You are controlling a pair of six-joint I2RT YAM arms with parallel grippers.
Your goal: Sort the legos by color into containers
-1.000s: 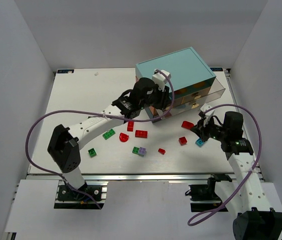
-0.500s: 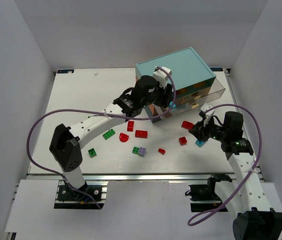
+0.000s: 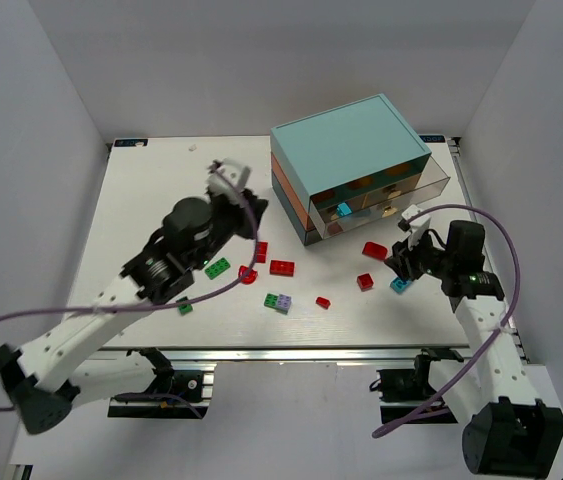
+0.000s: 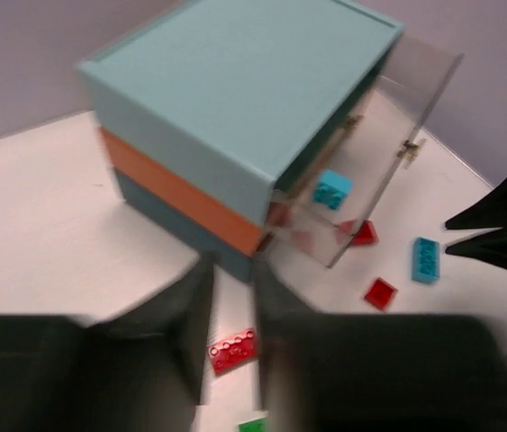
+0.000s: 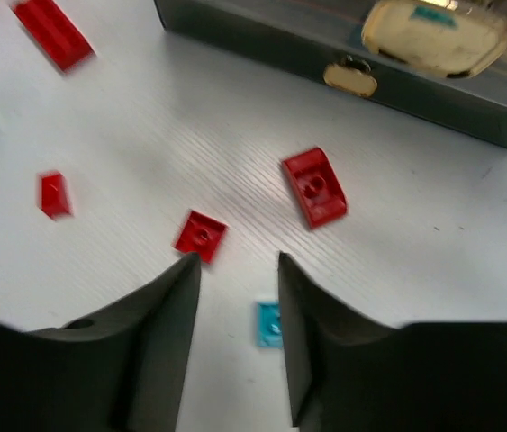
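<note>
Seen from above, a white table [image 3: 151, 190] holds a chest [image 3: 346, 150] with a pale teal top at the upper right of the frame. Its clear drawer [image 3: 361, 205] is pulled open toward the bottom of the frame, with one teal brick [image 3: 343, 209] inside.

Loose bricks lie scattered below the chest. There are red ones [image 3: 282, 267] near the centre, a green one [image 3: 217, 268] to their left, and a green and lilac pair [image 3: 278, 301] lower down. A second teal brick [image 3: 398, 285] sits on the table at the right.

The left claw [image 4: 231, 288] is left of the chest and apart from it. It is blurred, its fingers slightly spread and holding nothing.

The right claw [image 5: 235, 270] hangs over the second teal brick. Its fingers [image 5: 158, 333] are spread, and the brick shows on the table between them, partly hidden.
</note>
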